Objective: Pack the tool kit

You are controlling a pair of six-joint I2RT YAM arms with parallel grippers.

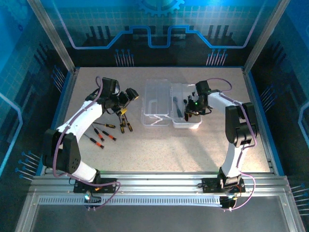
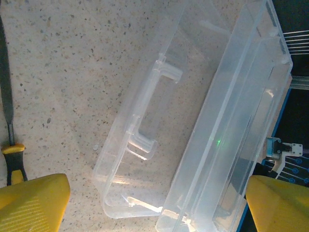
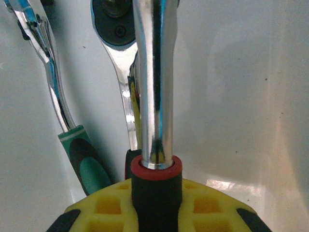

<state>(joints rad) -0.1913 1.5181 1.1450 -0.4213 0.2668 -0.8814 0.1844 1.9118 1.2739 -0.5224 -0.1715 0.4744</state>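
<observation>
From above, the clear whitish rectangular plastic case [image 1: 155, 96] lies opened out flat in the middle of the speckled beige table [image 1: 159, 154], one half to the left and the deeper tray half to the right. Small red- and yellow-handled screwdrivers [image 1: 122, 123] lie scattered on the table left of it, apart from the case; the left gripper [image 1: 126, 98] hangs over them, and the right gripper [image 1: 192, 111] is down over the tray half.

The left wrist view gives what the overhead cannot: a moulded carrying handle [image 2: 145, 121] on the shallower half, and plastic so see-through that the table's speckles show through it. The left gripper [image 2: 154, 205] has its yellow fingers [image 2: 31, 203] spread wide with nothing pinched between them; one screwdriver with a yellow-and-black handle [image 2: 12, 164] lies on the table at the left edge.

The right wrist view looks into the tray itself. The right gripper [image 3: 157, 208] is pressed together on the black grip of a chrome-shafted tool with a red collar [image 3: 154, 96], with the yellow finger pad [image 3: 106, 208] showing behind that grip; the shaft points away along the white tray floor. Just beside it lies a silver ratchet wrench [image 3: 116, 43] with a round dark head, and further left a second chrome tool with a green-and-black grip [image 3: 53, 96]; both rest inside the tray.
</observation>
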